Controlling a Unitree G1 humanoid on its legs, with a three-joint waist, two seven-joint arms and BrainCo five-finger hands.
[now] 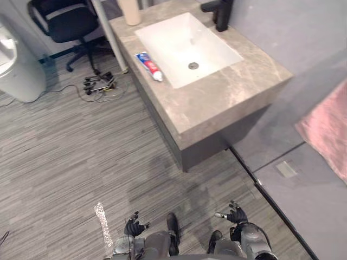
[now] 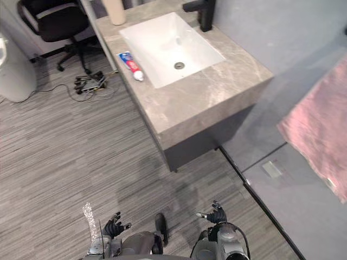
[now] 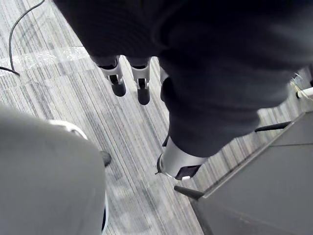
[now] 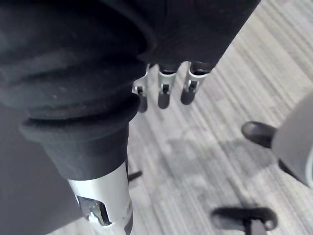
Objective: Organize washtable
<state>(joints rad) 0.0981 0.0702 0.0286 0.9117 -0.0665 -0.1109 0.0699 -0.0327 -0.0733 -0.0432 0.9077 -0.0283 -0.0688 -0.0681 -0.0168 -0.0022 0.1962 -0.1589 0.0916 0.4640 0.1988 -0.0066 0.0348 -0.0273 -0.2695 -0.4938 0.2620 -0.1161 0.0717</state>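
- my left hand [image 1: 133, 227] hangs low over the floor [image 1: 65, 162], well apart from the stone surface [image 1: 227, 103]. its fingers [image 3: 118, 83] are straight and loose, so the hand is wide.
- my right hand [image 1: 235, 215] hangs low on the other side. its fingers [image 4: 164, 95] are straight and point down at the grey floor, so this hand is wide too.
- the stone surface is up ahead of me. a white sink [image 1: 179, 38] is set in it.
- a toothpaste tube [image 1: 149, 65] lies flat on the surface, just beside the left edge of the sink. it is white, red and blue, and its white cap points my way.
- a black tap [image 1: 219, 13] stands at the far right side of the sink.
- a tan cup [image 1: 130, 12] stands on the far left corner of the surface. i can only see its lower part.
- a black chair [image 1: 68, 21] on wheels stands on the floor to the left of the surface.
- a bunch of wires [image 1: 98, 84] lies on the floor between the chair and the surface.
- a big white round thing [image 1: 19, 70] stands further left. i cannot tell what it is.
- a pink cloth [image 1: 328, 127] shows on the right, well apart from the surface.
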